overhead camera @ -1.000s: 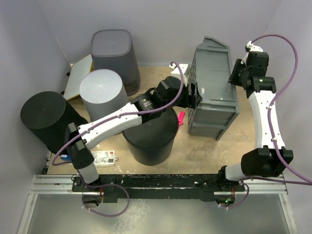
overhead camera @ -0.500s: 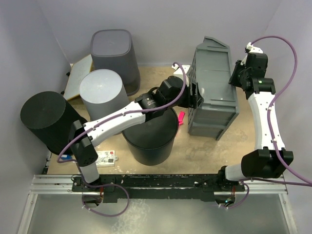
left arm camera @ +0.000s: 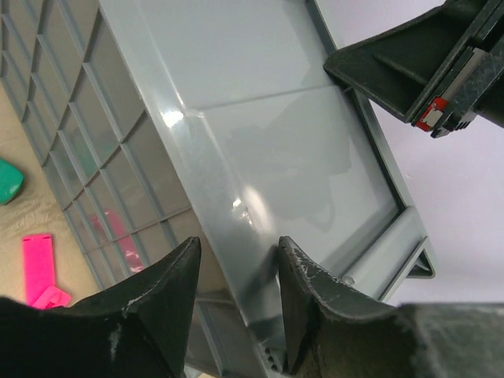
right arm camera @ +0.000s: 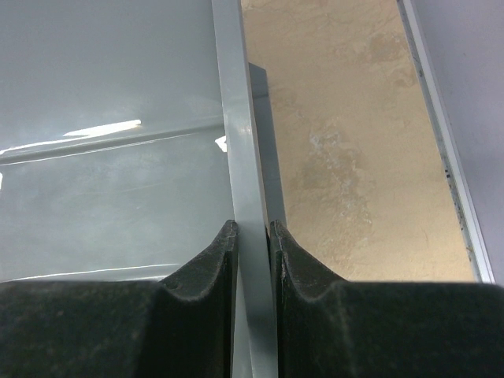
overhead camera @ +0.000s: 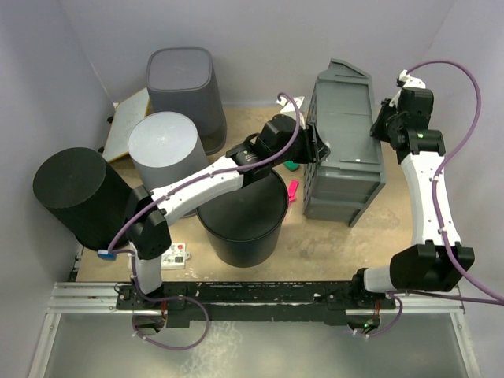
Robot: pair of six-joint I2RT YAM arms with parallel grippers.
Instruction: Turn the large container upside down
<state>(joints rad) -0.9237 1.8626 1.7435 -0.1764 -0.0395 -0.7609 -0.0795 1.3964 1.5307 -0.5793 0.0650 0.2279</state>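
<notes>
1. A large grey plastic container (overhead camera: 342,118) sits at about 2 o'clock on the tan, mottled table (overhead camera: 331,236).
2. It is a long, boxy crate. One broad face is smooth and glossy and catches the light. The face beside it is moulded into a grid of small square ribs.
3. The container is tipped up off its base. Seen from above, the smooth face is turned upward and the ribbed face is turned toward 9 o'clock.
4. Its long axis runs from 12 o'clock to 6 o'clock. I cannot tell which way the opening faces.
5. The left gripper (overhead camera: 313,148) meets the container at its 9 o'clock side. Its two black, scuffed fingers sit on either side of the edge where the ribbed and smooth faces join, and they are closing on that edge.
6. The right gripper (overhead camera: 378,126) is at the container's 3 o'clock side. Its jaws are pinched tight on a thin grey wall edge, with the glossy face to one side and bare table to the other.
7. A round black bucket (overhead camera: 240,220) stands open at the container's 8 o'clock, under the left arm.
8. A small pink piece (overhead camera: 293,190) lies on the table between the bucket and the container.
</notes>
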